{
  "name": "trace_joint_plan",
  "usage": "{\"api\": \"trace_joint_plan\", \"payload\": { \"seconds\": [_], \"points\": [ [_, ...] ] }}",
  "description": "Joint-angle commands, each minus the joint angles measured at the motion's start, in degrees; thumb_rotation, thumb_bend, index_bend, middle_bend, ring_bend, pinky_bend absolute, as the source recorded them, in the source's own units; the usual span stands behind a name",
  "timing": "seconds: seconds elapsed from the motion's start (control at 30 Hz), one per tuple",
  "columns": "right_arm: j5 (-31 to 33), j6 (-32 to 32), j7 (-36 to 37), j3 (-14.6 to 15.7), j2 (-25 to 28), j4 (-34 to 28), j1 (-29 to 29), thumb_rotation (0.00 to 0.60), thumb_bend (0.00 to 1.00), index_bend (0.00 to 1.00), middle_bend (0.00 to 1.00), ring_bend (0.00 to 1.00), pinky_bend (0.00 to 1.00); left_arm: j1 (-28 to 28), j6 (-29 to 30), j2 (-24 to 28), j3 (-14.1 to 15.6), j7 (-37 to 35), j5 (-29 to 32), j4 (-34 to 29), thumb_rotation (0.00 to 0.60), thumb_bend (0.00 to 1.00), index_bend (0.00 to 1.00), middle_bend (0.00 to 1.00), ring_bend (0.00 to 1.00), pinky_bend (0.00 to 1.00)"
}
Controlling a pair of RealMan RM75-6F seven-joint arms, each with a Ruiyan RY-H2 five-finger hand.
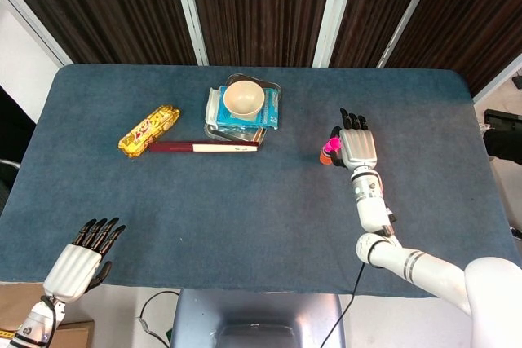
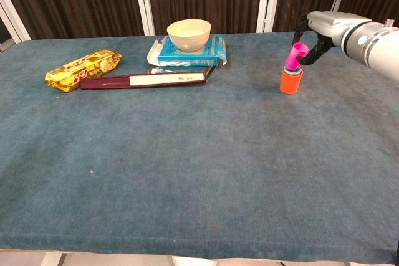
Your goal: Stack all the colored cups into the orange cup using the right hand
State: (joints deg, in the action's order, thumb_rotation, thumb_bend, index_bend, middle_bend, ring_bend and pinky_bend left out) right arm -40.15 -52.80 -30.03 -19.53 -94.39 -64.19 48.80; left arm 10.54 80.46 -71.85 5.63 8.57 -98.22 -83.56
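Blue-cloth table (image 2: 187, 166) with task cluster at about 3 o'clock in the head view. Right hand (image 2: 318, 29) gripping pink cup (image 2: 295, 56), tilted, bottom at the mouth of the orange cup (image 2: 290, 81); blue cup barely visible nested inside. Likely near done: pink cup to seat and release. Left hand (image 1: 77, 262) at 7 o'clock, holding nothing, fingers extended.
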Motion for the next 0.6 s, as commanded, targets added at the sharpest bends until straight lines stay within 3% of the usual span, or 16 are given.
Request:
{"api": "trace_joint_plan", "payload": {
  "seconds": [0.03,0.23,0.3,0.47,0.6],
  "points": [
    [0.22,0.34,-0.06,0.27,-0.24,0.42,0.12,0.600,0.52,0.58,0.00,0.00,0.00,0.03,-0.03,-0.06,-0.02,0.07,0.01,-0.04,0.600,0.48,0.00,0.00,0.04,0.10],
    [0.37,0.62,-0.47,0.94,-0.61,0.82,0.19,0.600,0.52,0.56,0.00,0.00,0.00,0.17,-0.35,-0.16,0.00,0.15,0.13,-0.03,0.600,0.48,0.00,0.00,0.04,0.10],
    [0.99,1.05,-0.93,1.14,-0.57,0.90,0.20,0.600,0.52,0.46,0.00,0.00,0.00,0.17,-0.27,-0.13,-0.04,0.13,0.15,-0.03,0.600,0.48,0.00,0.00,0.04,0.10],
    [2.26,1.43,-1.50,1.20,0.64,-0.53,-0.04,0.600,0.52,0.07,0.00,0.00,0.00,0.17,-0.12,0.01,-0.06,-0.22,0.17,-0.02,0.600,0.48,0.00,0.00,0.04,0.10],
    [1.02,-0.04,-0.74,1.74,4.17,-6.02,-1.73,0.600,0.52,0.00,0.00,0.00,0.00,0.09,0.27,0.18,0.06,-0.40,-0.15,-0.11,0.600,0.48,0.00,0.01,0.04,0.10]
  ]
}}
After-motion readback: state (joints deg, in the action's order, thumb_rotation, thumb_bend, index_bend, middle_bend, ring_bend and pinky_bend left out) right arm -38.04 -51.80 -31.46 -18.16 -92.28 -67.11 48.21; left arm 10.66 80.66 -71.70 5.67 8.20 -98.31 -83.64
